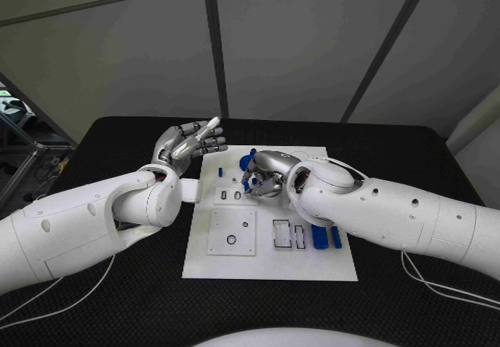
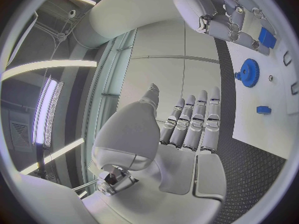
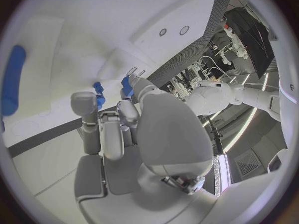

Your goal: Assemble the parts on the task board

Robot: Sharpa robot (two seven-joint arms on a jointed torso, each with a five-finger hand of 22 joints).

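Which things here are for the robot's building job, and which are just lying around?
For the job:
white task board
blue gear
long blue parts
right robot hand, fingers at a small blue part
left robot hand, raised and empty

Just lying about:
white cable on the black table
metal rack beside the table

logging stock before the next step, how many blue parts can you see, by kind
blue gear: 1
small blue parts lying on the task board: 2
blue bars: 2
blue piece in the right hand: 1
total: 6 blue parts that show
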